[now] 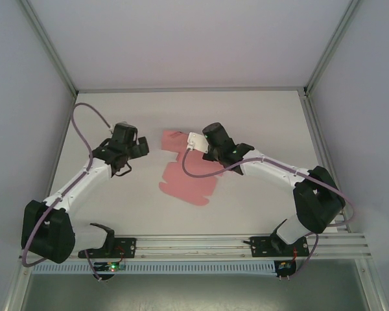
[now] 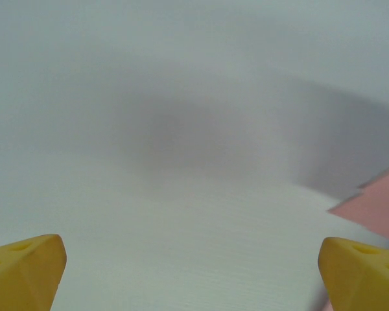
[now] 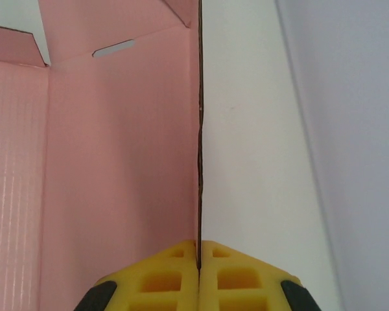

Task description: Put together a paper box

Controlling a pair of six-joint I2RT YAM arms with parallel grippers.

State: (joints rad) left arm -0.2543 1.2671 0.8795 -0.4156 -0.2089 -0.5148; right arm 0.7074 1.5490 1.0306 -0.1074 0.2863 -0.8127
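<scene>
The paper box, a pink cutout sheet, is laid near the middle of the desk. One edge is clamped by the right gripper; the left gripper is spread apart beside it. The card is judged light, thin and easily creased, so it should be taken at panel edges.

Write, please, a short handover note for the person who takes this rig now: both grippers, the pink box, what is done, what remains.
Left gripper: open, empty, over bare table left of the paper box.
Right gripper: shut on an edge of the paper box.
Paper box: a mostly flat cutout sheet at mid-table.
Done: one edge gripped.
Left: fold the walls, tuck the tabs.
</scene>
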